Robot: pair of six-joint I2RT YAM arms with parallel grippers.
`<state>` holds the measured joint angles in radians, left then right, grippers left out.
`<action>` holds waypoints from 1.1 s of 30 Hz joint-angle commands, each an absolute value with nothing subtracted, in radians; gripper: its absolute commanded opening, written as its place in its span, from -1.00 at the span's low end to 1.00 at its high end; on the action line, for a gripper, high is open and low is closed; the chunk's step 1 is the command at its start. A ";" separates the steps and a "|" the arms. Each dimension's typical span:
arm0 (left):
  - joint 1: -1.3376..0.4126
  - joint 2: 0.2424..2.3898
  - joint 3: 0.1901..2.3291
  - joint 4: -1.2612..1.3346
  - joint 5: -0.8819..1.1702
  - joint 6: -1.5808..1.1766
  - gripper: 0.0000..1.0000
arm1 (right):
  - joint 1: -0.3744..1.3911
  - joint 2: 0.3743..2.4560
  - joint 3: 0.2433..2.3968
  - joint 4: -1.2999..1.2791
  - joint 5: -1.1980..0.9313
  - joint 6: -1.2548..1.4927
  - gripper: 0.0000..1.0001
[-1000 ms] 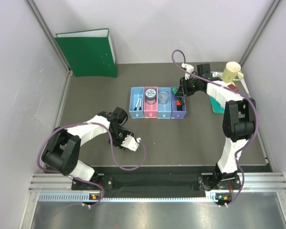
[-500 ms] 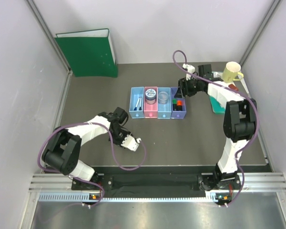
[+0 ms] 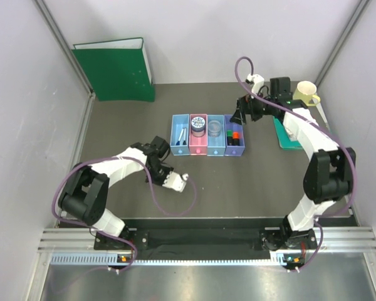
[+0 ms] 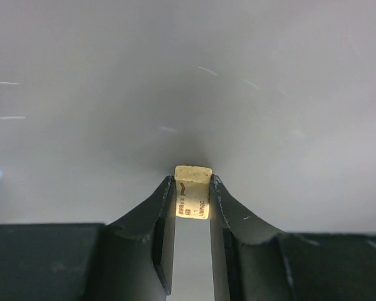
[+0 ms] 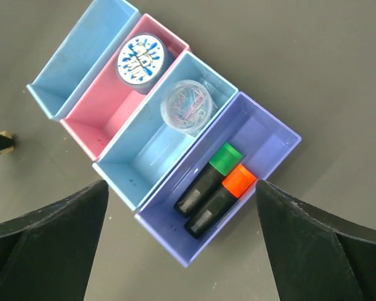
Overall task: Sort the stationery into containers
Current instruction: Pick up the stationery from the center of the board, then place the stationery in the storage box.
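Observation:
The containers (image 3: 207,153) stand mid-table as a joined row of blue, pink, blue and purple bins. In the purple bin (image 5: 175,244) lie two black highlighters, one green-capped (image 5: 225,158) and one orange-capped (image 5: 239,179). A jar with a blue splatter lid (image 5: 141,59) sits in the pink bin. A clear jar (image 5: 185,108) sits in the right blue bin, and pens (image 3: 182,134) lie in the left blue one. My right gripper (image 5: 182,185) (image 3: 238,117) hangs open and empty above the purple bin. My left gripper (image 4: 192,188) (image 3: 167,170) is shut on a tiny tan square (image 4: 193,191) against the table, in front of the bins.
A green binder (image 3: 116,69) leans on the back wall at the left. A cream mug (image 3: 305,93) and a teal tray (image 3: 289,137) sit at the right edge under the right arm. The left arm's cable (image 3: 169,210) loops over the near table.
My right gripper has opened wide, let go of a highlighter in the purple bin and drawn up and back. My left gripper has closed on the tan square.

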<state>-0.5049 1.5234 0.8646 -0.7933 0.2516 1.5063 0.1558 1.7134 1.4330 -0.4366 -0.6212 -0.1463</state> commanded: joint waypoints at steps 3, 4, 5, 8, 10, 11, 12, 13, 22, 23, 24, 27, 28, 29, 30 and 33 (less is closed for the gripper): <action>-0.515 1.539 1.159 -0.825 0.547 1.149 -1.00 | 0.152 1.556 1.378 -0.491 -0.600 -0.204 0.99; -0.515 1.539 1.222 -0.821 0.572 1.061 -1.00 | 0.152 1.533 1.371 -0.498 -0.594 -0.216 1.00; -0.515 1.543 1.253 -0.818 0.600 1.022 -1.00 | 0.152 1.522 1.361 -0.509 -0.582 -0.222 0.99; -0.515 1.555 1.362 -0.753 0.686 0.841 -1.00 | 0.152 1.483 1.351 -0.528 -0.566 -0.242 0.99; -0.514 1.568 1.410 -0.651 0.736 0.696 -1.00 | 0.150 1.460 1.347 -0.534 -0.561 -0.252 0.99; -0.515 1.586 1.419 -0.609 0.751 0.645 -1.00 | 0.150 1.454 1.339 -0.535 -0.557 -0.252 0.99; -0.514 1.598 1.427 -0.568 0.770 0.593 -1.00 | 0.147 1.444 1.335 -0.538 -0.557 -0.255 0.99; -0.514 1.609 1.427 -0.452 0.790 0.475 -1.00 | 0.147 1.436 1.327 -0.540 -0.557 -0.253 0.99; -0.529 1.775 1.483 -0.175 0.730 0.196 -1.00 | 0.111 1.385 1.232 -0.597 -0.540 -0.290 0.99; -0.528 1.793 1.483 -0.172 0.698 0.205 -1.00 | 0.106 1.379 1.242 -0.597 -0.546 -0.288 0.99; -0.528 1.799 1.485 -0.170 0.681 0.213 -1.00 | 0.100 1.365 1.250 -0.598 -0.548 -0.284 0.99; -0.523 1.836 1.503 -0.179 0.628 0.235 -1.00 | 0.072 1.342 1.270 -0.604 -0.557 -0.282 0.99; -0.520 1.845 1.506 -0.179 0.624 0.238 -1.00 | 0.058 1.338 1.279 -0.615 -0.558 -0.285 0.99; -0.519 1.856 1.509 -0.173 0.621 0.235 -1.00 | 0.052 1.335 1.281 -0.620 -0.561 -0.288 0.99; -0.515 1.862 1.511 -0.163 0.602 0.236 -1.00 | 0.048 1.330 1.279 -0.623 -0.561 -0.291 0.99; -0.515 1.881 1.506 -0.152 0.562 0.248 -1.00 | 0.034 1.322 1.278 -0.630 -0.565 -0.293 0.99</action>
<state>-0.5213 1.8671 1.4666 -0.2272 0.6228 0.2546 0.0563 1.3651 1.2316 -0.6289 -0.5442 -0.2741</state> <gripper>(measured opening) 0.281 0.995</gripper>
